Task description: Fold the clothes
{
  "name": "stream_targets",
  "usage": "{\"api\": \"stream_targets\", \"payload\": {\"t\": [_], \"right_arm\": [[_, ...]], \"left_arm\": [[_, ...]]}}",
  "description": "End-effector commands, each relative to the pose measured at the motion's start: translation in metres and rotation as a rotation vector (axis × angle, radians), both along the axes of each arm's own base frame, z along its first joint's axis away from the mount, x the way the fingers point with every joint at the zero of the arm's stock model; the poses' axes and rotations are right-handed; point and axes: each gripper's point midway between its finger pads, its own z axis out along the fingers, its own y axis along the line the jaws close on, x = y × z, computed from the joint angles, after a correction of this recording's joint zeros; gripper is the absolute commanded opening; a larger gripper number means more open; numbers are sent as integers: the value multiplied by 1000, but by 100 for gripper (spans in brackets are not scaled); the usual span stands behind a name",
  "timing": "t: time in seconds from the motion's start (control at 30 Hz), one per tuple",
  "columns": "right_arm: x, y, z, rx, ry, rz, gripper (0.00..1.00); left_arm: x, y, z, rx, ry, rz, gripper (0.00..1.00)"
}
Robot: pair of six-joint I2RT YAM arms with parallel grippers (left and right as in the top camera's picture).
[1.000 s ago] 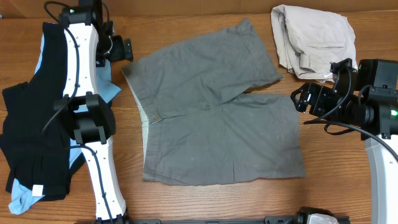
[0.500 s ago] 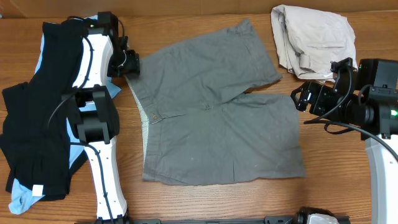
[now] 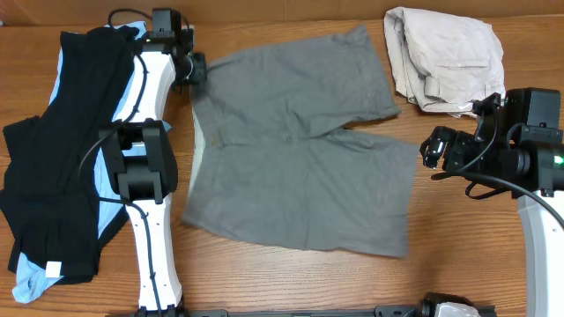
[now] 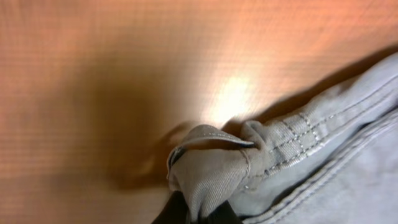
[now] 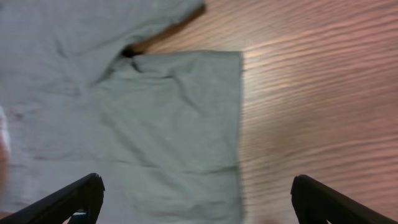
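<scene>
The grey shorts (image 3: pixel 300 150) lie spread flat mid-table, waistband to the left, legs pointing right. At their back-left waistband corner my left gripper (image 3: pixel 198 69) is shut on a bunched fold of the waistband; the left wrist view shows that grey fabric (image 4: pixel 211 171) pinched between the dark fingertips of the left gripper (image 4: pixel 199 214). My right gripper (image 3: pixel 430 146) hovers open just right of the near leg's hem. In the right wrist view the right gripper (image 5: pixel 199 199) has wide-apart fingers (image 5: pixel 78 198) over the hem of the shorts (image 5: pixel 137 106), holding nothing.
Crumpled beige shorts (image 3: pixel 445 57) sit at the back right, close behind the right arm. A pile of black shorts (image 3: pixel 48 176) over a light-blue garment (image 3: pixel 31 280) fills the left side. The left arm (image 3: pixel 145 194) stretches between that pile and the grey shorts.
My left gripper moved right to the waistband corner and shut on it. The grey shorts shifted and turned, their near edge sliding left. The right gripper edged slightly wider.
</scene>
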Motion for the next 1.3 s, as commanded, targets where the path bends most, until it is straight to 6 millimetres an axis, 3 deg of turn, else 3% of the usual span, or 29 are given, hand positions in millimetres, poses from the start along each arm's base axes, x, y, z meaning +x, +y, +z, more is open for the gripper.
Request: {"api": "stream_targets", "payload": {"t": [0.0, 0.17, 0.2, 0.23, 0.33, 0.43, 0.53, 0.77, 0.9, 1.1, 1.27], "right_arm": [[1, -12, 3, -71, -6, -22, 100], [1, -16, 3, -93, -4, -32, 100], [1, -18, 3, -103, -2, -36, 100], [1, -19, 3, -111, -1, -40, 100], [0, -22, 4, -124, -1, -48, 100], [1, -22, 11, -125, -14, -49, 100], [0, -23, 26, -130, -35, -52, 100], [-24, -25, 89, -161, -86, -74, 100], [-34, -17, 113, -121, -134, -83, 100], [-43, -11, 114, -79, -129, -102, 100], [-45, -6, 113, -49, -118, -104, 100]], "left_arm": [[17, -6, 6, 4, -79, -20, 4], [38, -8, 21, 8, -182, -23, 4], [39, -9, 22, 8, -189, -24, 9], [40, -9, 23, 7, -193, -25, 20], [39, -12, 23, 2, -192, -31, 72], [35, -16, 31, -20, -174, -44, 100], [28, -21, 55, -48, -164, -62, 100], [1, -32, 155, -103, -184, -95, 100], [-21, -41, 202, -149, -209, -127, 100], [-34, -61, 228, -291, -212, -134, 100], [-38, -68, 227, -329, -192, -154, 100]]}}
